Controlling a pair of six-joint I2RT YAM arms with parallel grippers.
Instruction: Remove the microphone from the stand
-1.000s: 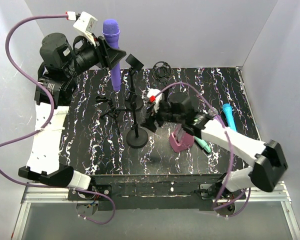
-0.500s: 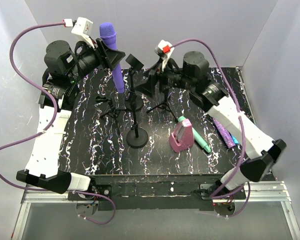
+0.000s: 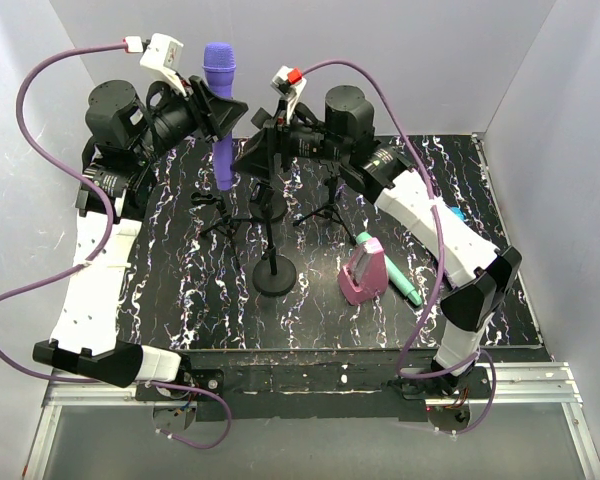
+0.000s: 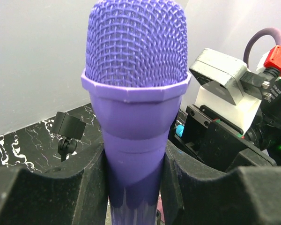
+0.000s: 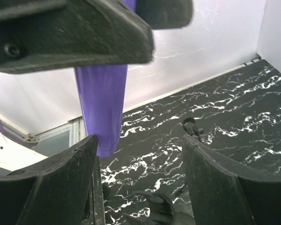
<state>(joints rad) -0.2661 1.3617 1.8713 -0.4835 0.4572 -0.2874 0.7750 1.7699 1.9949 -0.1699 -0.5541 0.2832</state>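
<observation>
My left gripper is shut on a purple microphone and holds it upright, high above the black marbled table, head up. In the left wrist view the mesh head rises between my black fingers. A black microphone stand with a round base stands empty at mid-table. My right gripper is open and empty, raised close to the microphone's right side; its wrist view shows the purple handle's tail just beyond its left finger.
A second round-base stand and small black tripods stand behind the middle stand. A magenta holder and a teal microphone lie right of centre. White walls close off the back and sides.
My right arm swung up from low over the table and then left, toward the held microphone. My left gripper kept the purple microphone, shifting it slightly.
</observation>
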